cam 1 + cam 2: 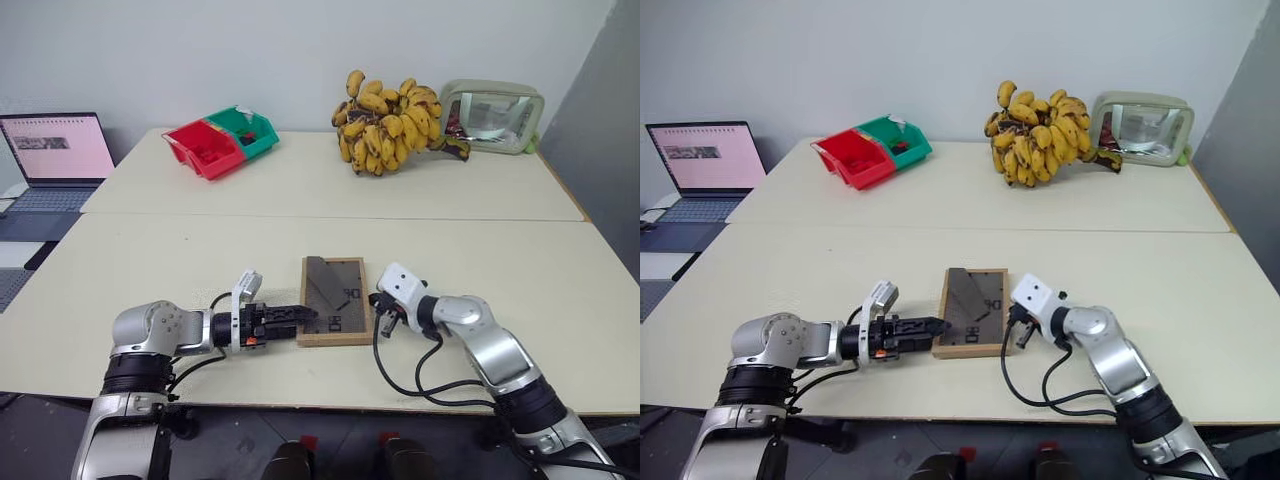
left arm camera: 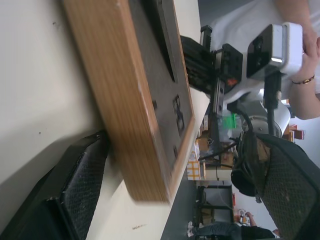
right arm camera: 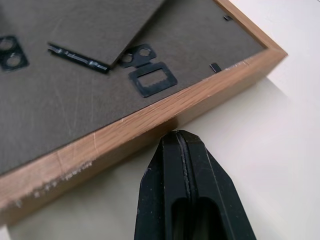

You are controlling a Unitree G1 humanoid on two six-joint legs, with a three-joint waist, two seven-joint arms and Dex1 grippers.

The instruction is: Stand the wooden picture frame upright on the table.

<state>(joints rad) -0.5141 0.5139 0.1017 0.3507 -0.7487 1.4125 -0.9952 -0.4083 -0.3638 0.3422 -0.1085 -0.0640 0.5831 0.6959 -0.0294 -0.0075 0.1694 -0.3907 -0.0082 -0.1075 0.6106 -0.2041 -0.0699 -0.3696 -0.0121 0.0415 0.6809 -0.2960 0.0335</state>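
One wooden picture frame [image 1: 334,300], two bins [image 1: 220,141], one laptop [image 1: 55,158]

The wooden picture frame [image 1: 335,300] lies flat on the table [image 1: 150,270], between left end effector [image 1: 300,314] and right end effector [image 1: 377,301].

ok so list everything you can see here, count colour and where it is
wooden picture frame: one, light wood with dark brown back, lying back-up on the near part of the table, between the two grippers
table: one, cream, two sections joined by a seam
bins: two, red and green, side by side at the far left of the table
bananas: one large bunch, yellow with dark spots, far centre
pouch: one, clear with pale green rim, far right, beside the bananas
laptop: one, open, pinkish screen, off the table's left edge
left gripper: black, open, at the frame's left edge
right gripper: black, shut, tip against the frame's right edge
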